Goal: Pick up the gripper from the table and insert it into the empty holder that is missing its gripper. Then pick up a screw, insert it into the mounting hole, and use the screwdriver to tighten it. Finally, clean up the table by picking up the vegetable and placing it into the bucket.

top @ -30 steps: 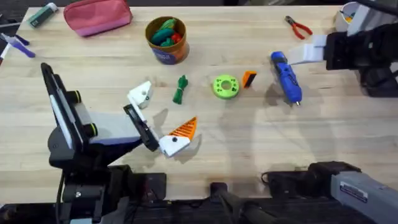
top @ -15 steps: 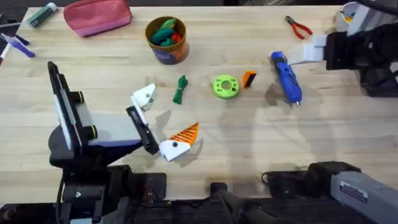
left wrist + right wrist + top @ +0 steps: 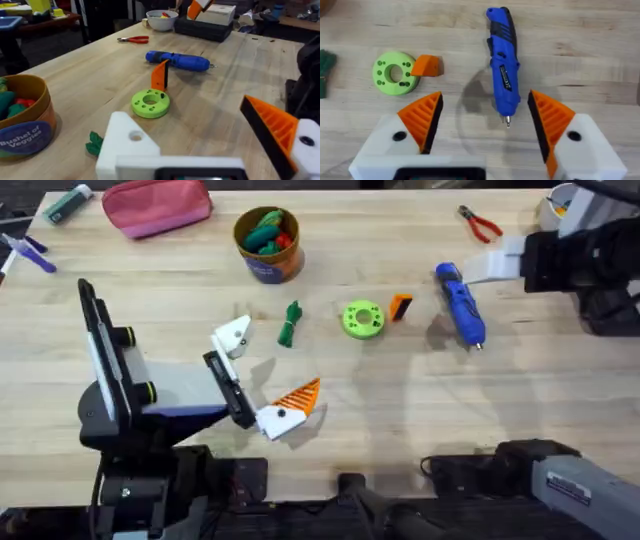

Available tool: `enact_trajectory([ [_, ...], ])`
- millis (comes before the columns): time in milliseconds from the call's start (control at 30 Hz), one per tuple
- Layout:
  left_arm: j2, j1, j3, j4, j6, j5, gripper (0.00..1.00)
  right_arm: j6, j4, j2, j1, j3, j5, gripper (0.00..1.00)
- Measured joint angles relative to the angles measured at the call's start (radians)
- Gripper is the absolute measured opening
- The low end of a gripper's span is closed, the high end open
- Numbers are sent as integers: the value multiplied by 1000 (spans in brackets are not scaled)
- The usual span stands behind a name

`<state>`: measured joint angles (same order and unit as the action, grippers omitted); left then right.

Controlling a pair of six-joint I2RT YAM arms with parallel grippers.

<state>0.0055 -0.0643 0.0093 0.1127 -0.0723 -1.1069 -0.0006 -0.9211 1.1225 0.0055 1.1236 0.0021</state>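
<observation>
My left gripper [image 3: 255, 375] hovers low over the near-left table [image 3: 520, 395], jaws wide apart and holding nothing; 1 fingertip is the bare white holder [image 3: 231, 335], the other carries its orange pad. Right of it lie the vegetable [image 3: 290, 323], then the green disc [image 3: 362, 319], then the orange wedge [image 3: 401, 307] touching the disc's right side, standing on edge. The screwdriver [image 3: 460, 303] lies further right, its long axis running toward and away from me, tip toward me. My right gripper [image 3: 482, 125] hangs spread and empty over that tip, just right of the wedge, so I judge the right arm nearer.
</observation>
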Motion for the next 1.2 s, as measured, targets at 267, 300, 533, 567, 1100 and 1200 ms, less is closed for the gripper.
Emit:
enact_trajectory([
  [267,0,0,0,0,0,0,985,0,0,0,0,0,0,992],
  [300,0,0,0,0,0,0,985,0,0,0,0,0,0,992],
  [533,0,0,0,0,0,0,985,0,0,0,0,0,0,992],
  [567,0,0,0,0,0,0,985,0,0,0,0,0,0,992],
  [1100,0,0,0,0,0,0,985,47,14,0,0,0,0,993],
  [1200,0,0,0,0,0,0,985,96,-17,0,12,0,0,994],
])
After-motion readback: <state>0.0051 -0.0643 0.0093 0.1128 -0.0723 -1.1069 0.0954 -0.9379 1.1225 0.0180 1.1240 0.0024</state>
